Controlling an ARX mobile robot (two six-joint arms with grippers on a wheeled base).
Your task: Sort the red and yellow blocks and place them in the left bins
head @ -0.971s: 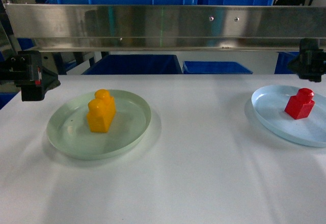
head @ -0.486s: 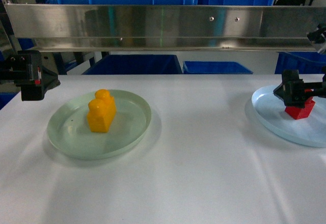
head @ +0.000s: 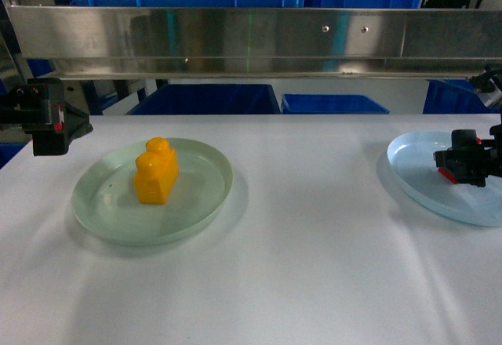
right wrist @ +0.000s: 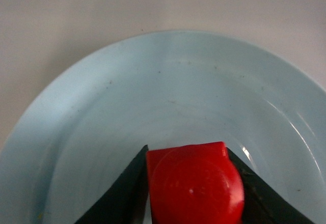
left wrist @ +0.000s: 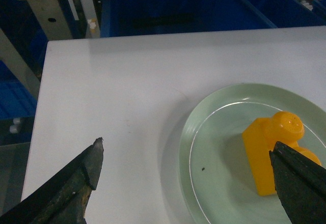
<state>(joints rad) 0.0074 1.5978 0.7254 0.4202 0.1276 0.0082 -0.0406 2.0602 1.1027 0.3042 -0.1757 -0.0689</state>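
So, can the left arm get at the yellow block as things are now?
Probably yes. The left gripper is open, with its fingers wide apart, and the yellow block stands uncovered on the green plate. Nothing lies between them.

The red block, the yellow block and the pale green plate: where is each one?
red block (right wrist: 193, 186): right wrist view, on its round stud, between the dark fingers.
yellow block (head: 154, 175): head view, on its front face.
pale green plate (head: 106, 204): head view, on its bare floor left of the block.
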